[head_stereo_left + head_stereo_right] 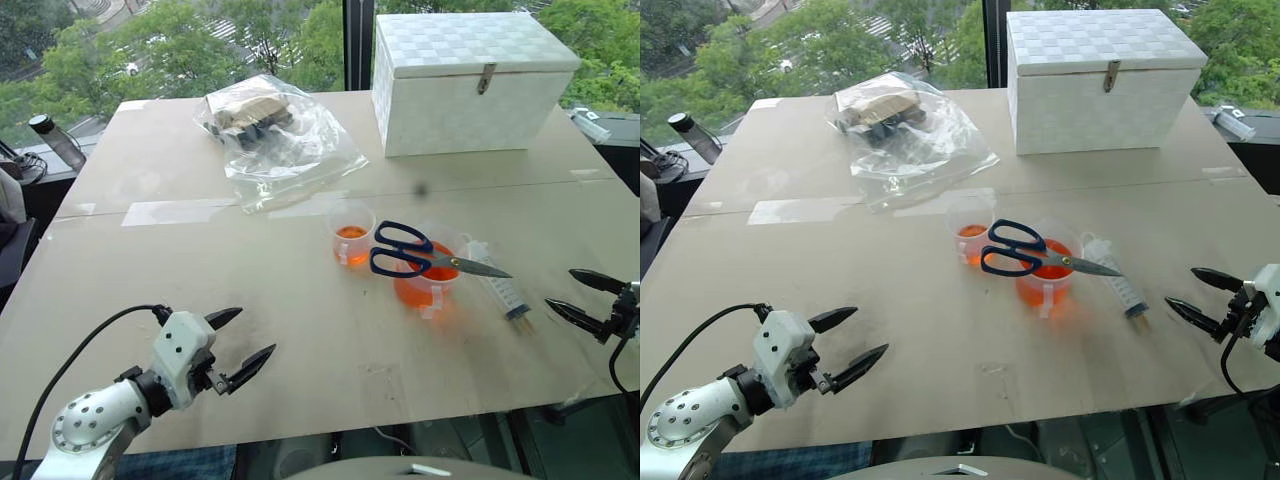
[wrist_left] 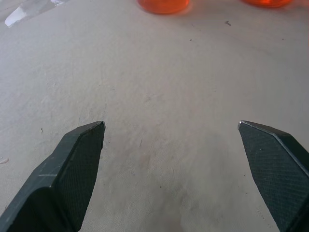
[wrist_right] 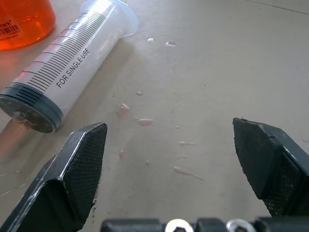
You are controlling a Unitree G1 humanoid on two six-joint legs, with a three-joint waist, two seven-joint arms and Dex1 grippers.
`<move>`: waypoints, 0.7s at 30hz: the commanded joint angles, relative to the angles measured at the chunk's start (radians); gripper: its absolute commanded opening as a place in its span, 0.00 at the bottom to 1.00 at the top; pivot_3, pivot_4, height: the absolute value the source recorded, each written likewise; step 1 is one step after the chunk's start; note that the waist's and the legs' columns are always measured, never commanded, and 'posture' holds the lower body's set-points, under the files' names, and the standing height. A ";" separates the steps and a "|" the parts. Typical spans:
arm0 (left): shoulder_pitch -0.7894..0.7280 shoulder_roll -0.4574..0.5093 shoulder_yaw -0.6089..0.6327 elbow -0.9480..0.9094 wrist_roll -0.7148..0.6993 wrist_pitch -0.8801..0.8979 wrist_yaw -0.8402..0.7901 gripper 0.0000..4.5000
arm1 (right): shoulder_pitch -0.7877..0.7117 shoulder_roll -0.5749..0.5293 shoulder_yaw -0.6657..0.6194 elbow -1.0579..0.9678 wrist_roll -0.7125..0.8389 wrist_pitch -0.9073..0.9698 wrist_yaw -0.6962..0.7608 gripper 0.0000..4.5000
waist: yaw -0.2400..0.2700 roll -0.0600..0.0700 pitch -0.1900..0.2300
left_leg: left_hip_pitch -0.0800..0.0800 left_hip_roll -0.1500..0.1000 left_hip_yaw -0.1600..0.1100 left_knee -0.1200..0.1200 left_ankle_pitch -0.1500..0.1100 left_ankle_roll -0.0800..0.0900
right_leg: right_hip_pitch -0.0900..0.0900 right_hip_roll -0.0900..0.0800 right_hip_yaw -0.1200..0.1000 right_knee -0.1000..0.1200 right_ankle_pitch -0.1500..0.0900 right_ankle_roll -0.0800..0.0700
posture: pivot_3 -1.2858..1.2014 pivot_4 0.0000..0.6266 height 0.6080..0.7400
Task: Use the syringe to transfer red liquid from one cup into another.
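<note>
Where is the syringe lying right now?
In the left eye view the syringe lies flat on the table, right of the wide cup, with the right gripper nearby.

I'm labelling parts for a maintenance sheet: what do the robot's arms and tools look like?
The left tool has two pointed black fingers on a white housing, behind a silver perforated wrist joint with a black cable. The right tool has matching black fingers with cross-hatched pads, plus a black cable.

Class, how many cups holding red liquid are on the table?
2: the small cup just left of the scissors' handles, and the wide cup under the scissors' blades, beside the syringe.
</note>
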 commanded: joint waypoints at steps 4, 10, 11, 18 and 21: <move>-0.075 0.006 0.049 0.074 -0.045 -0.040 -0.032 1.00 | 0.001 -0.048 -0.031 0.050 0.037 -0.034 0.054 0.98 | 0.004 0.001 0.000 | 0.000 0.000 0.000 0.000 0.000 0.000 | 0.000 0.000 -0.001 0.000 -0.002 -0.003 | 0.52 0.24 1.00; -0.103 0.021 0.050 0.095 -0.053 -0.039 -0.067 1.00 | 0.009 -0.058 -0.034 0.054 0.052 -0.042 0.059 0.98 | -0.002 0.002 0.000 | 0.000 0.000 0.000 -0.001 0.000 0.000 | 0.000 -0.001 -0.001 -0.001 -0.002 -0.003 | 0.52 0.24 1.00; -0.105 0.022 0.050 0.096 -0.053 -0.040 -0.071 1.00 | 0.011 -0.059 -0.034 0.049 0.055 -0.040 0.058 0.98 | -0.003 0.002 0.000 | 0.000 0.000 0.000 -0.001 0.000 0.000 | 0.000 -0.001 -0.001 -0.002 -0.002 -0.003 | 0.52 0.24 1.00; -0.125 0.041 0.067 0.111 -0.062 -0.039 -0.105 1.00 | 0.047 -0.084 -0.036 -0.047 0.063 0.013 0.021 0.98 | 0.000 0.003 0.000 | 0.000 0.000 -0.001 -0.002 0.000 0.000 | 0.000 -0.001 -0.001 -0.002 -0.002 -0.003 | 0.52 0.24 1.00; -0.144 0.090 0.093 0.087 -0.117 0.013 -0.148 1.00 | 0.077 -0.117 -0.033 -0.173 0.074 0.100 0.005 0.98 | 0.001 0.004 0.001 | 0.000 0.000 -0.001 -0.002 0.000 0.000 | 0.000 -0.002 -0.001 -0.002 -0.002 -0.003 | 0.52 0.24 1.00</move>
